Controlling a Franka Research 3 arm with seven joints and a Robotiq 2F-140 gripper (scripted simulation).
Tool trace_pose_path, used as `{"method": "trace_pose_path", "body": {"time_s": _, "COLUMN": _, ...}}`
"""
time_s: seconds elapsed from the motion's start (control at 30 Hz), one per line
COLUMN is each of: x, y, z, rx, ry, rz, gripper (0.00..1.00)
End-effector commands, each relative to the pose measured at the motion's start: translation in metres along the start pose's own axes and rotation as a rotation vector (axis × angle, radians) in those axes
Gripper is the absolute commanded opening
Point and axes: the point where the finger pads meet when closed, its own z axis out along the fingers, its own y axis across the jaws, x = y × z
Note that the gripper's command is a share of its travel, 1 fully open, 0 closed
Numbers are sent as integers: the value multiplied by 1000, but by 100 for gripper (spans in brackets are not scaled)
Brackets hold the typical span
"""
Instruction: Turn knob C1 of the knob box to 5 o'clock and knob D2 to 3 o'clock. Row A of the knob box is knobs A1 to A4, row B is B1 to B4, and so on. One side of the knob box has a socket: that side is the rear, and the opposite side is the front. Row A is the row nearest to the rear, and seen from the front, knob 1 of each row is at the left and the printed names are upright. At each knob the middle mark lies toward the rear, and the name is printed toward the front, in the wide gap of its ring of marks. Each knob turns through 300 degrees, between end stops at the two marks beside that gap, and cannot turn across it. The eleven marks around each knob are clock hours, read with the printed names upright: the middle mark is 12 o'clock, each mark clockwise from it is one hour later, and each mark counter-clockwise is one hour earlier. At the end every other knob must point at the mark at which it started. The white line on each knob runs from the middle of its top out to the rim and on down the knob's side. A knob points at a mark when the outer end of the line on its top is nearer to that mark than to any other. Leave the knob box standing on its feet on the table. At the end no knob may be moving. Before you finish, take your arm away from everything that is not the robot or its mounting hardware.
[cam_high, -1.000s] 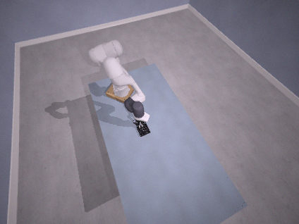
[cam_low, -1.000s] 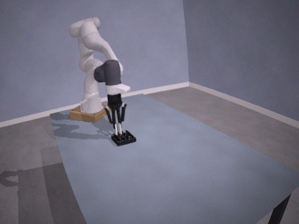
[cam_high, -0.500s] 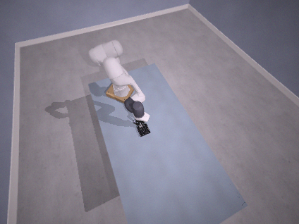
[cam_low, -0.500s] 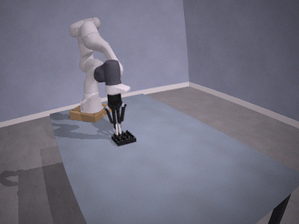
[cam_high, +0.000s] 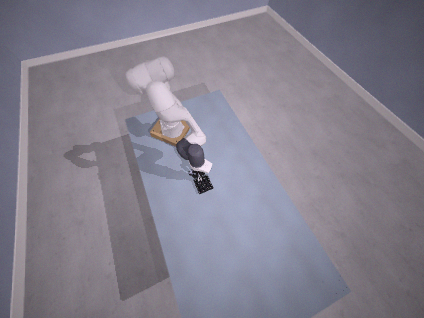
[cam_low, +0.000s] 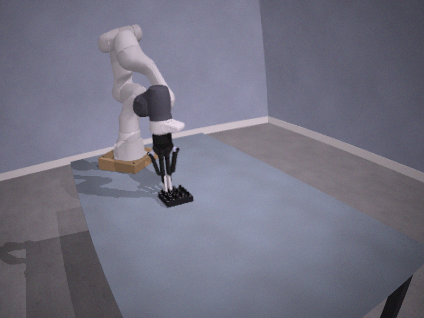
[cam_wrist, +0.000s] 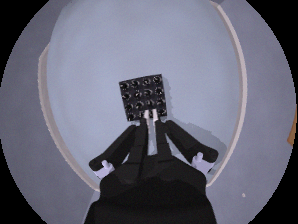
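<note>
The black knob box (cam_high: 204, 187) (cam_low: 179, 202) (cam_wrist: 143, 99) sits flat on the blue table top. Its rows of small dark knobs show in the wrist view, but the printed names, the marks and most white lines are too small to read. My gripper (cam_high: 199, 176) (cam_low: 168, 189) (cam_wrist: 151, 114) points down at the row nearest the bottom of the wrist view. Its two pale fingertips stand close together, one on each side of a knob in that row, third from the left in that view. It looks shut on this knob. The fingertips partly hide it, so its direction cannot be told.
The blue table top (cam_high: 240, 230) (cam_low: 250, 240) (cam_wrist: 100, 55) extends around the box. The arm's wooden base (cam_high: 164, 136) (cam_low: 117, 164) stands behind the box in the exterior view. Neighbouring knobs stand close to both fingertips.
</note>
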Motion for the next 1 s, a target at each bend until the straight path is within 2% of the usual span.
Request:
{"method": "trace_pose_path", "body": {"time_s": 0.0, "x": 2, "y": 0, "z": -1, "rx": 1, "ry": 4, "rz": 6, "gripper": 5}}
{"method": "trace_pose_path", "body": {"time_s": 0.6, "x": 2, "y": 0, "z": -1, "rx": 1, "ry": 4, "rz": 48, "gripper": 5}}
{"method": "trace_pose_path", "body": {"time_s": 0.97, "x": 2, "y": 0, "z": -1, "rx": 1, "ry": 4, "rz": 175, "gripper": 5}}
